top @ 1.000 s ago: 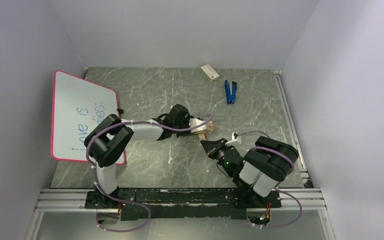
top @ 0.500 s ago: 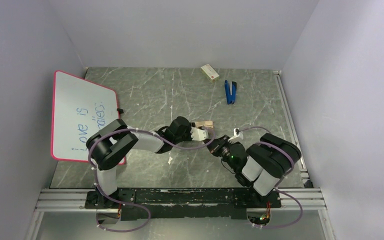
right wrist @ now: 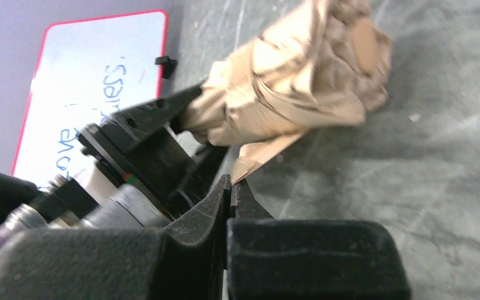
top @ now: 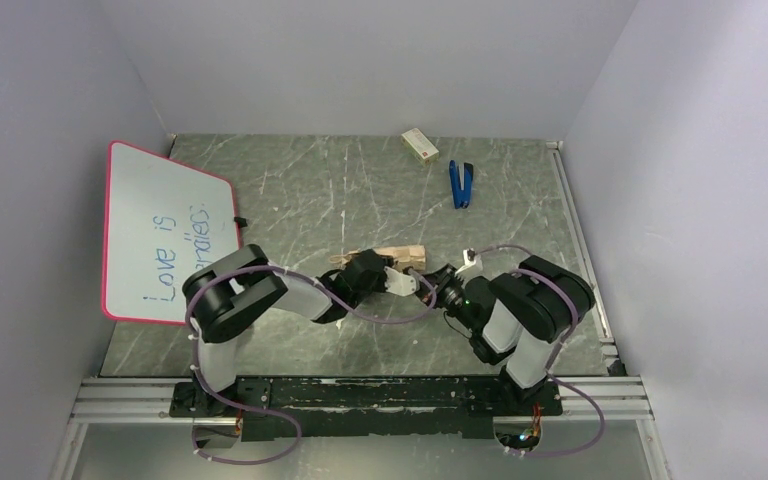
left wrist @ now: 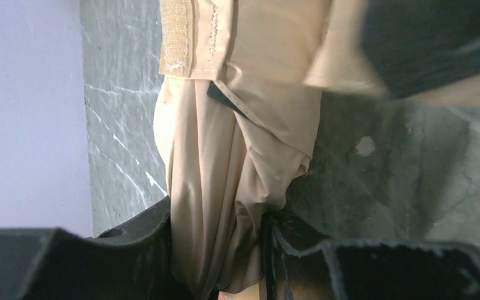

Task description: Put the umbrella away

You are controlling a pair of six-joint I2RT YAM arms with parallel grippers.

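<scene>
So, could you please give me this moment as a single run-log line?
left pincer: shut on umbrella | right pincer: shut on strap end | umbrella: folded, bunched, mid-table

Looks like a robotics lab test cell to me: two cabled robot arms (top: 260, 290) bolted to an aluminium rail (top: 360, 398) at the edge of a dark marbled table (top: 360, 180), boxed in on three sides by plain pale walls (top: 360, 60). The props scattered about are a scribbled whiteboard (top: 160, 230), a blue stapler (top: 461, 184) and a small box (top: 420, 145).
</scene>
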